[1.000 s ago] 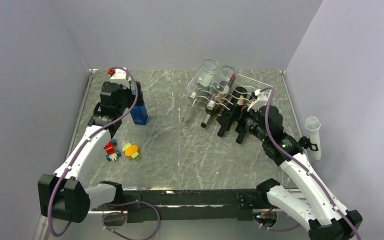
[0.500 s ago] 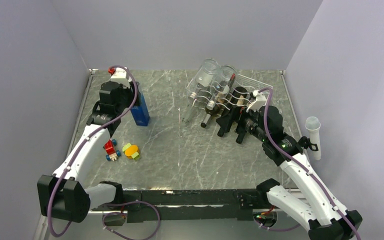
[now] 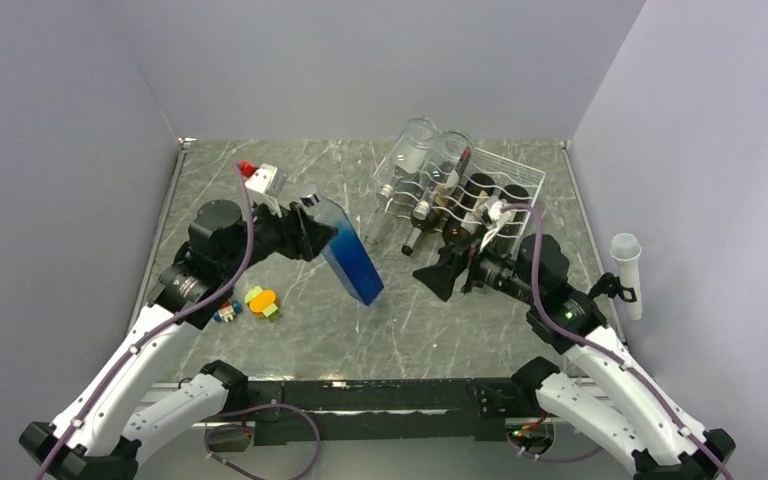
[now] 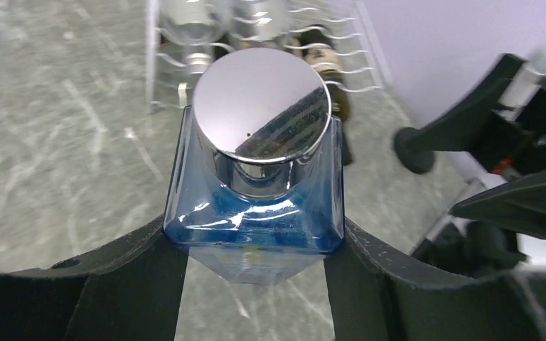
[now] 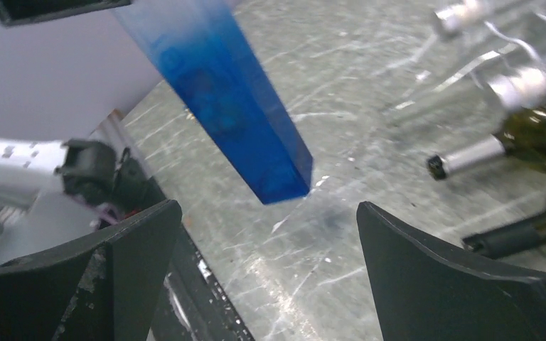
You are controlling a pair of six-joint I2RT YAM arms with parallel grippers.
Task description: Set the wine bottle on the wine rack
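Note:
The wine bottle [image 3: 350, 258] is blue with a silver cap [image 4: 261, 99]. It hangs tilted above the middle of the table, base down and to the right. My left gripper [image 3: 312, 233] is shut on its upper body, and in the left wrist view both fingers [image 4: 138, 266] press the bottle's sides [image 4: 256, 227]. The white wire wine rack [image 3: 505, 168] stands at the back right and holds several clear and dark bottles. My right gripper [image 3: 442, 272] is open in front of the rack, facing the blue bottle [image 5: 231, 106], with nothing between its fingers [image 5: 434, 263].
A red toy [image 3: 224, 311] and an orange and green toy [image 3: 261, 300] lie by the left arm. A white tube [image 3: 626, 275] hangs on the right wall. Dark bottle necks [image 5: 469, 156] stick out of the rack's front towards the right gripper.
My left gripper shut on the blue bottle, lifted it from the back left and carried it right, tilted. My right gripper drew back from the rack and turned towards the bottle.

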